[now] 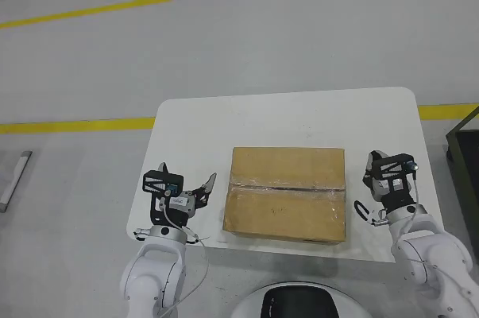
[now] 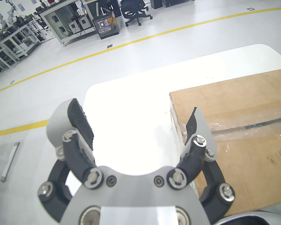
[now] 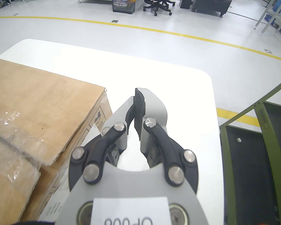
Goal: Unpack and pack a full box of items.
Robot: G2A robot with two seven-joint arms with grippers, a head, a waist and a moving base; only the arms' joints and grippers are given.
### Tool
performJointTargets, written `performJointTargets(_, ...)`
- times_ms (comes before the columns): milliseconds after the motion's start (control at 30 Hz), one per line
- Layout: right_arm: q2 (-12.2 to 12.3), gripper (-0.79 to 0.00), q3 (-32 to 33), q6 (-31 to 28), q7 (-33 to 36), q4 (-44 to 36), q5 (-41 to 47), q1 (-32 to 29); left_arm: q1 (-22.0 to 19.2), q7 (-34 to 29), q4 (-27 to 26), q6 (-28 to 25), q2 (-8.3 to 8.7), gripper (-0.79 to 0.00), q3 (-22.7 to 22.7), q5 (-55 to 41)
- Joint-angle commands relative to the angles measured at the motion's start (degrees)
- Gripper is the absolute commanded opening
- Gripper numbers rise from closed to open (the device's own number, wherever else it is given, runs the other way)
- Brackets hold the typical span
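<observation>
Beside the left end of the box (image 1: 285, 208), the left jaws stand wide apart and empty; beside its right end, the right jaws are pressed together on nothing. The box lies closed in the middle of the desk (image 1: 303, 111), seam upward, probably so that both arms can reach its flaps.

Unreadable box (image 2: 243, 108) scrawl (image 2: 275, 157); cropped right hand (image 3: 136, 105) label (image 3: 131, 211)

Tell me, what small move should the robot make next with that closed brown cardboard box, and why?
Probably push the right side of the brown cardboard box leftward with the shut right gripper, toward the open left gripper. The box lies closed on the white table, clear tape along its centre seam, and neither gripper touches it; the right gripper is shut beside the right end.
</observation>
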Motion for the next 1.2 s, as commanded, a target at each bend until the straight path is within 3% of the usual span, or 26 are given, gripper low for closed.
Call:
performJointTargets(0,0.03,-0.785,-0.01,0.0,0.53,-0.12,-0.21,0.26,0.0,0.0,0.0,0.0,0.0,0.0,0.0,0.0)
performJointTargets(400,-0.14,-0.785,-3.0,1.44,2.91,3.77,-0.8,0.91,0.0,0.0,0.0,0.0,0.0,0.0,0.0,0.0)
performJointTargets(800,-0.88,-0.785,-10.39,1.48,2.52,12.02,-1.69,7.06,0.0,0.0,0.0,0.0,0.0,0.0,0.0,0.0)
performJointTargets(1167,-1.33,-0.785,-14.34,0.13,2.81,13.53,-1.15,9.85,0.0,0.0,0.0,0.0,0.0,0.0,0.0,0.0)
